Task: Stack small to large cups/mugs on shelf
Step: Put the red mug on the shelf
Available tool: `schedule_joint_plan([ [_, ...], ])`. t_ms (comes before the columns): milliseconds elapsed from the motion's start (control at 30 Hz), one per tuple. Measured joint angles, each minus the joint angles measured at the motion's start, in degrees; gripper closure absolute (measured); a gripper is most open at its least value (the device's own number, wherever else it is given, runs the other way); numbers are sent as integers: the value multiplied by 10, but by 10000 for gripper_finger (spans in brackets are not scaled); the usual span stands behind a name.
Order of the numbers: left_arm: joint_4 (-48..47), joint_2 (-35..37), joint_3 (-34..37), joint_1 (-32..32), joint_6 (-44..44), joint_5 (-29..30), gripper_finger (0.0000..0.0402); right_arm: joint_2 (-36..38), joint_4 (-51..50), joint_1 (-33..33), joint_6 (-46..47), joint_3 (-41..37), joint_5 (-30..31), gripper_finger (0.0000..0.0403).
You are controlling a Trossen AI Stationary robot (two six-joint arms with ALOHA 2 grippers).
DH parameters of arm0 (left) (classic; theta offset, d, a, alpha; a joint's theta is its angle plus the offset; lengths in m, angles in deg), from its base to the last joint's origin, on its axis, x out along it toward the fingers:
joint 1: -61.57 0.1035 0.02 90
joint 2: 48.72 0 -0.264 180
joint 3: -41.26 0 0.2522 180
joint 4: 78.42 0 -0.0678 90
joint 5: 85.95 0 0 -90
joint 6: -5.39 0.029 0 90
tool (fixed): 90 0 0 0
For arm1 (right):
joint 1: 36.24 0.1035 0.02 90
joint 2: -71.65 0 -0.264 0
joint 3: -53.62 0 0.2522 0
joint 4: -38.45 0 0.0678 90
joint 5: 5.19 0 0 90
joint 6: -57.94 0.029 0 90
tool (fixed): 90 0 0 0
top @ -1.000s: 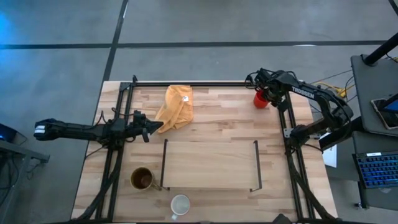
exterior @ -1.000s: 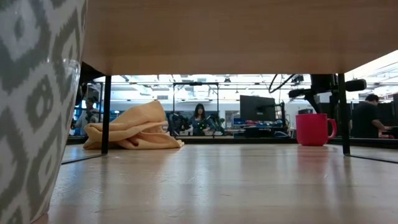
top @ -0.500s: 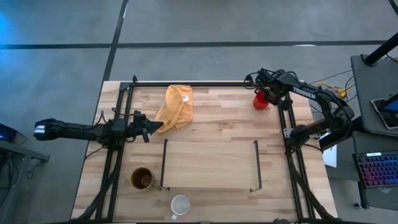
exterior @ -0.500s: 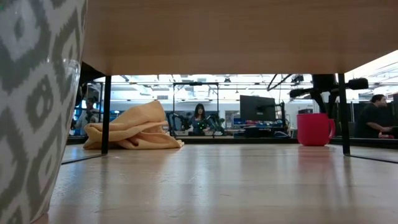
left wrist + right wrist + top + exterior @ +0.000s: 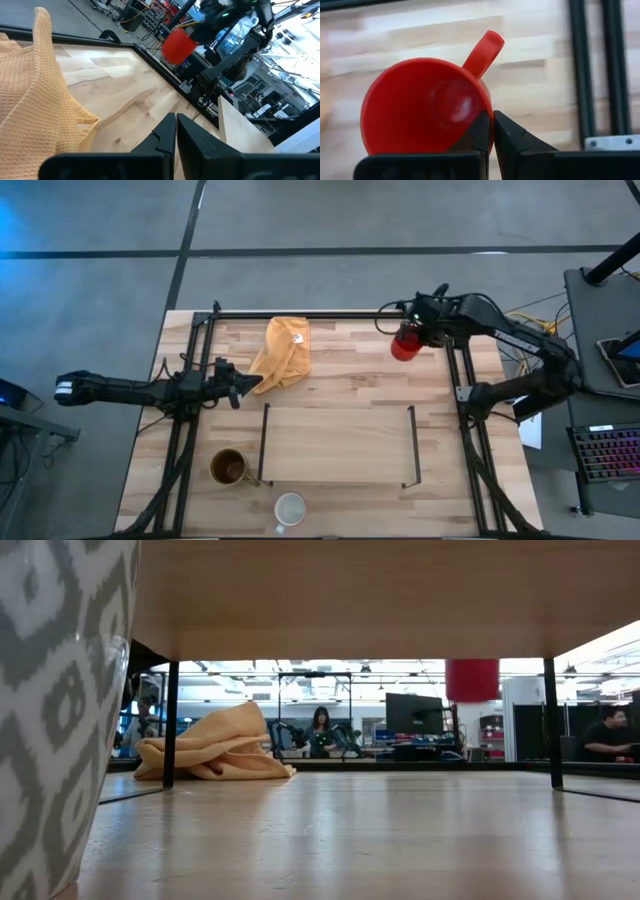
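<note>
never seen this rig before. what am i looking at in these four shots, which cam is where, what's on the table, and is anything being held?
It is a two-armed table robot, each arm ending in a two-finger gripper.

The high view looks straight down. The low view sits at table height, looking under the shelf, a light-wood board on black rails. The other two cameras ride on the wrists.

On the table: a yellow-orange cloth near the far edge, a brown-gold mug beside the shelf's left end, and a white mug at the near edge, which fills the low view's left side.

The right gripper is shut on the rim of the red mug and holds it in the air; the low view shows it well clear of the table. The left gripper waits beside the cloth, fingers closed, holding nothing.
</note>
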Motion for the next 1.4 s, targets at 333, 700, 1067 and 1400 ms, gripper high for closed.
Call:
schedule_joint_plan([
  [333, 3, 0, 0, 0, 0, 0, 402, -64, -127, 197, 34, 182, -43, 394],
  [700, 0, -2, 0, 0, 0, -1, 402, -147, -125, 413, 88, 243, -108, 394],
  [1067, 1, -2, 0, 0, 0, -1, 402, -189, -124, 561, 279, 247, 0, 394],
  [1400, 0, -2, 0, 0, 6, 1, 402, -228, -93, 577, 236, 279, -50, 394],
])
